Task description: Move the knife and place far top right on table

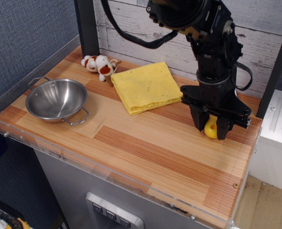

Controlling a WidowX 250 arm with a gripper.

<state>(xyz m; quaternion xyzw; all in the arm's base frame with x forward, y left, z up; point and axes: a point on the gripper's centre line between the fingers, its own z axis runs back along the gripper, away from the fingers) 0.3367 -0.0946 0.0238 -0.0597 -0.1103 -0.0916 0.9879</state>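
Yellow plastic shows between the 2 dark fingers of the end effector, and that is all of the knife that can be seen; the white blade is hidden behind the fingers. The end effector is low over the right rear part of the worktop, with the fingers on either side of the yellow handle, so it appears to be clenched on the knife, though the contact itself is too small to confirm. The handle's lower edge seems at or just above the wood.

The main risk, as I judge it, is the edge: this spot is near the clear rim on the right, and a rounded, chunky handle let go at a tilt could roll or slide toward it. A hold on only the handle could also let the knife pivot. The yellow cloth lies well to the left, clear of it.
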